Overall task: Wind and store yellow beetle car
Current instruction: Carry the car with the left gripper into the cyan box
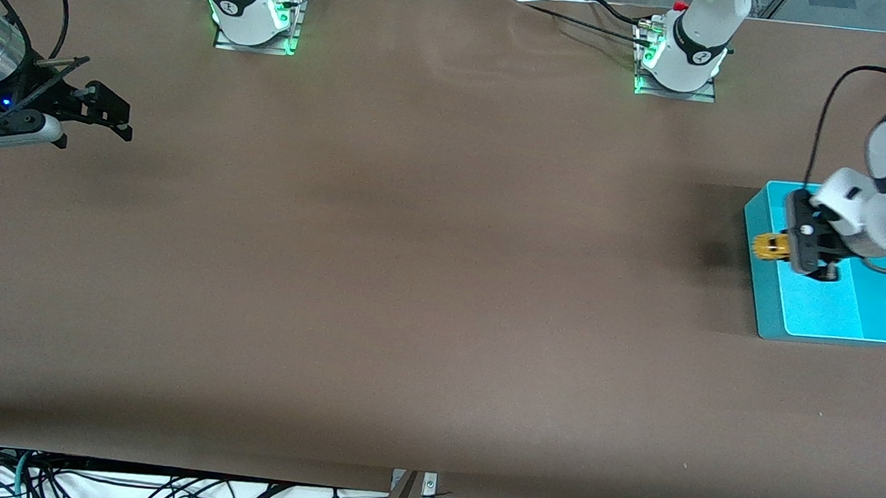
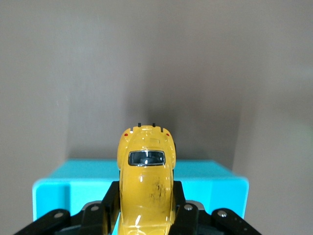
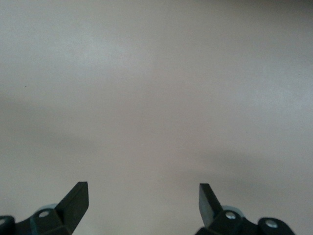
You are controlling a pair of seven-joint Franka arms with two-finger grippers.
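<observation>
The yellow beetle car [image 1: 770, 246] is clamped between the fingers of my left gripper [image 1: 786, 248], which holds it in the air over the turquoise bin's [image 1: 839, 308] rim toward the table's middle. In the left wrist view the car [image 2: 146, 191] sits between the black fingers [image 2: 105, 208], pointing outward past the bin's edge [image 2: 63, 191]. My right gripper [image 1: 110, 111] is open and empty, waiting above bare table at the right arm's end; its fingertips [image 3: 78, 196] stand wide apart in the right wrist view.
The brown table [image 1: 426, 263] spreads between the two arms. Both arm bases [image 1: 251, 11] stand along the table's edge farthest from the front camera. Cables hang below the near edge.
</observation>
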